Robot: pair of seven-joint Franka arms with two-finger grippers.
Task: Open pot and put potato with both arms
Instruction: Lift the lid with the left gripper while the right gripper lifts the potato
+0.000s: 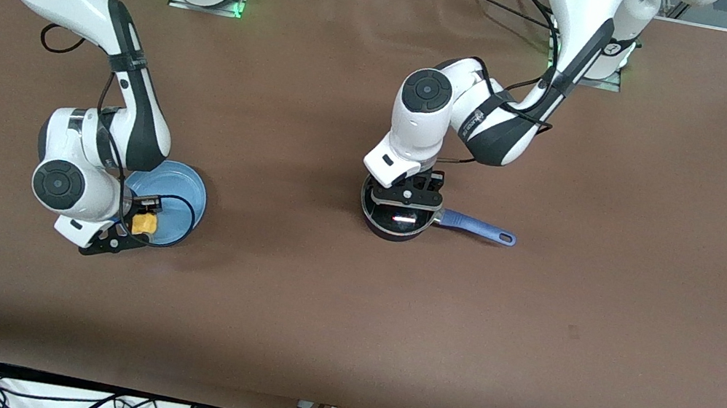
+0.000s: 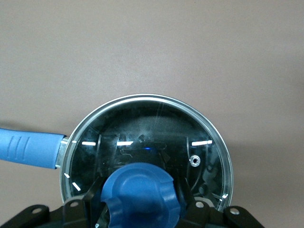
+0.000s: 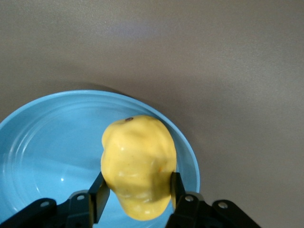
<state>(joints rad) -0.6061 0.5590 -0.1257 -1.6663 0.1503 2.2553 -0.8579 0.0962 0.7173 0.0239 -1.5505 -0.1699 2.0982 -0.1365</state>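
The black pot (image 1: 383, 228) stands mid-table, its blue handle (image 1: 477, 228) pointing toward the left arm's end. Its glass lid (image 2: 156, 128) lies on it. My left gripper (image 1: 406, 200) is right over the pot, its fingers (image 2: 186, 195) closed on either side of the lid's blue knob (image 2: 139, 192). The yellow potato (image 1: 144, 224) is in my right gripper (image 1: 142, 224), which is shut on it over the light-blue plate (image 1: 176, 195). In the right wrist view the fingers (image 3: 99, 192) press both sides of the potato (image 3: 137, 161) above the plate (image 3: 47, 142).
The brown table top (image 1: 533, 336) stretches wide around the pot and the plate. Cables hang below the table's edge nearest the front camera (image 1: 79, 400). The arm bases stand along the edge farthest from that camera.
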